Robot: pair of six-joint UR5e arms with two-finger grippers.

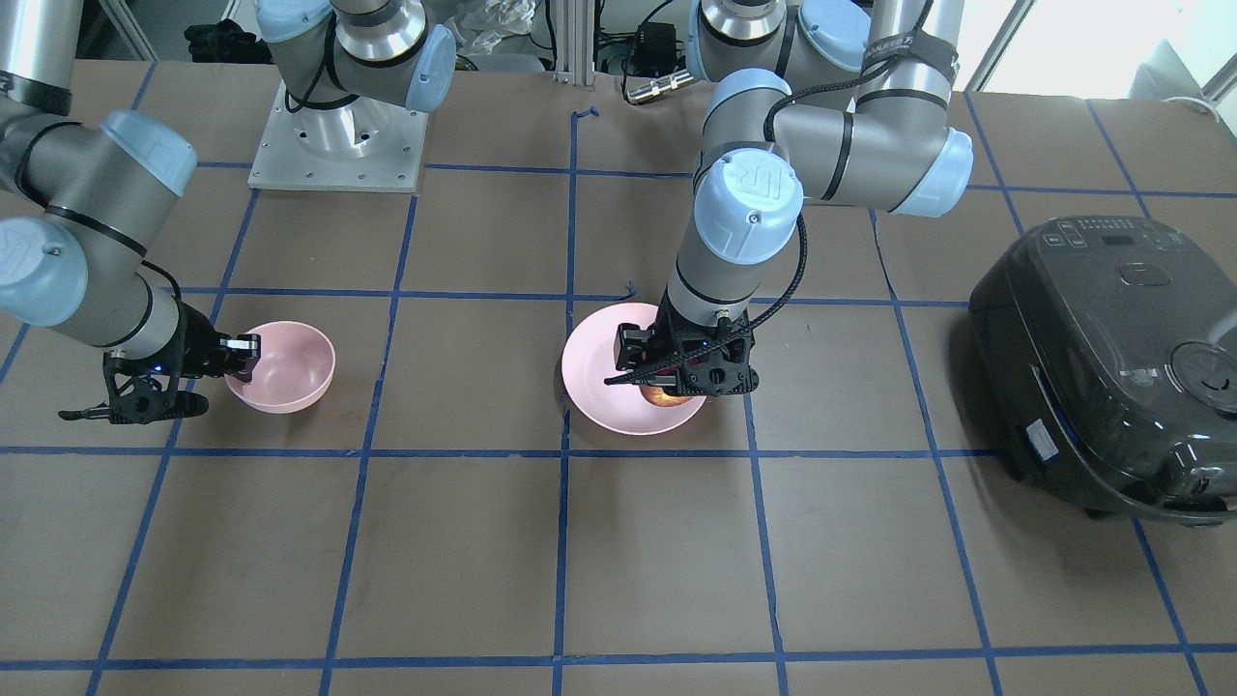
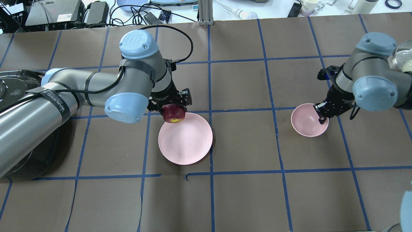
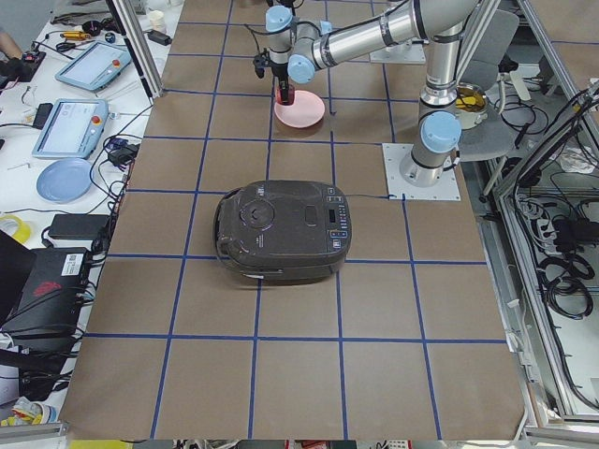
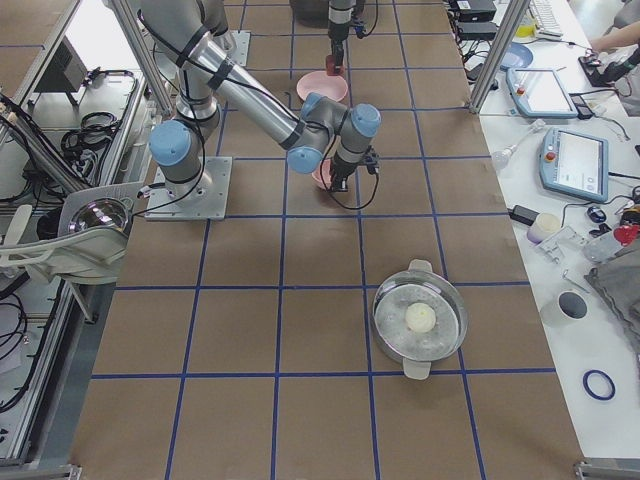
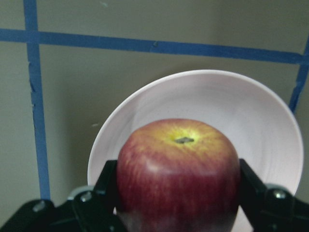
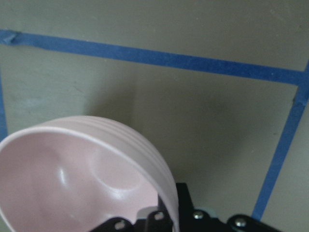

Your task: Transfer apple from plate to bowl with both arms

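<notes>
L gripper [image 2: 173, 108]: jaws clamp your apple [image 2: 173, 114] over plate [image 2: 186, 141] rim | R gripper [image 2: 323, 116]: jaws pinch bowl [image 2: 305, 124] rim.

place: robotics lab | evidence: taped-grid table [image 2: 244, 193]; teach pendants [image 3: 70, 126]; aluminium framing [image 4: 505, 40]
</notes>
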